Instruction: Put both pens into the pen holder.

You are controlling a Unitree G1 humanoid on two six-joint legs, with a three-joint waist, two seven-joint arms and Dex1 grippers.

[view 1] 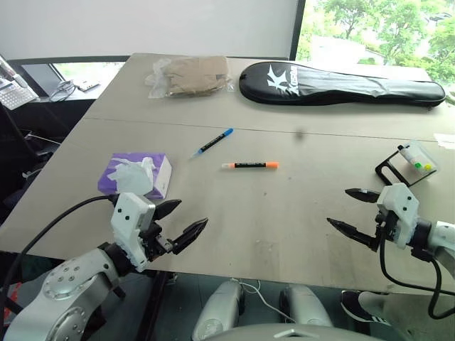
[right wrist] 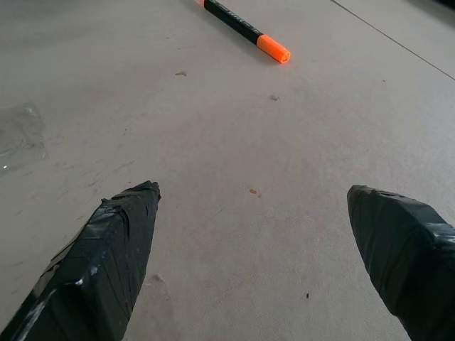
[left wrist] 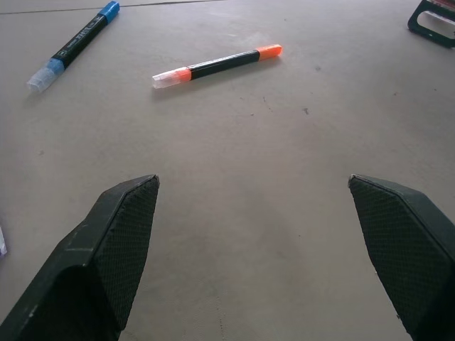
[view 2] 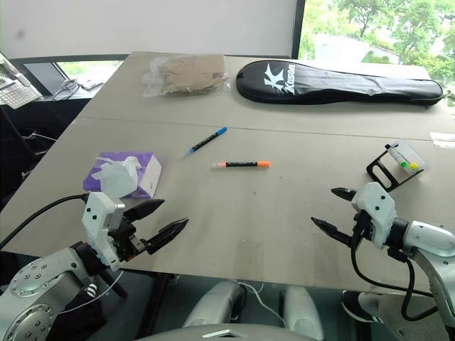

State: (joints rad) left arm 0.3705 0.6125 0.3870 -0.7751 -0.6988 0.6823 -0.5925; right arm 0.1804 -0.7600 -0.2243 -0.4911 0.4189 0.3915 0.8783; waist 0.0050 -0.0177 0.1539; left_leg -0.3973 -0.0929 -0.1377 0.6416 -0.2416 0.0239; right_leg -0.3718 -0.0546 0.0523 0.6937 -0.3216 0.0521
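A wide grey-beige table holds everything; the orange-ended pen near its middle serves as the landmark. The pen holder, a clear box on a black wire stand, sits well to the right of that pen near the table's right edge; its contents are hard to make out beyond small yellow-green shapes. In the right wrist view the orange-ended pen is cut off by the frame edge.

Two pens lie on the table: the orange-ended one, and a blue-capped pen just beyond it and to its left, angled. One purple tissue box stands left of the orange-ended pen. Far behind lie one black racket bag and one plastic-wrapped tan bundle.

Two grippers hover over the near edge, both spread wide and holding nothing: the left gripper nearer than the pen and to its left, the right gripper nearer and to its right.

Windows behind the table show green trees.
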